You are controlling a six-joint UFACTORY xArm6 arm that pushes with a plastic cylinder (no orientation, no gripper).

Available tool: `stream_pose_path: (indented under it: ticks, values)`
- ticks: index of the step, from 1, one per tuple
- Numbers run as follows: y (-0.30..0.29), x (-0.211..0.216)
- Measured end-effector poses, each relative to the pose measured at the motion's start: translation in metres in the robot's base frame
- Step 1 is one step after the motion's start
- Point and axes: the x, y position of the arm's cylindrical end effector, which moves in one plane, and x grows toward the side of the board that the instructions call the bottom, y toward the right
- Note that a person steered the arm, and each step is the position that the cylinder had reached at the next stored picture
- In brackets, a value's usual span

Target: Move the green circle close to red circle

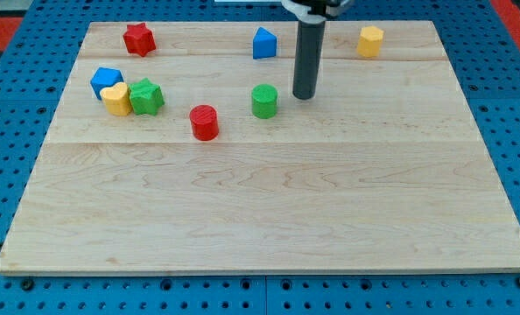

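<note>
Near the board's middle, a bit toward the view's top, sits the green circle (264, 101) — a small ribbed cylinder, looks light and stiff, so it should slide easily but could roll off a glancing push. No pincer here to open or close, just a rod; my tip (304, 95) stands just beside the circle's right. Best contact is its right side, pushing left toward the red circle (204, 122) nearby. Further left huddle a green star (145, 96), yellow heart (115, 100) and blue block (107, 81).

bright, even light | soft short shadows | sharp, no glare
</note>
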Motion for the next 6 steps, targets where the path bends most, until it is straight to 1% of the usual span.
stream_pose_path:
  ticks: [1, 2, 3, 4, 5, 6]
  values:
    - [-0.038, 0.022]
    - [-0.051, 0.031]
    - [-0.041, 0.007]
    - [-0.118, 0.006]
    - [-0.138, 0.04]
    - [-0.181, 0.066]
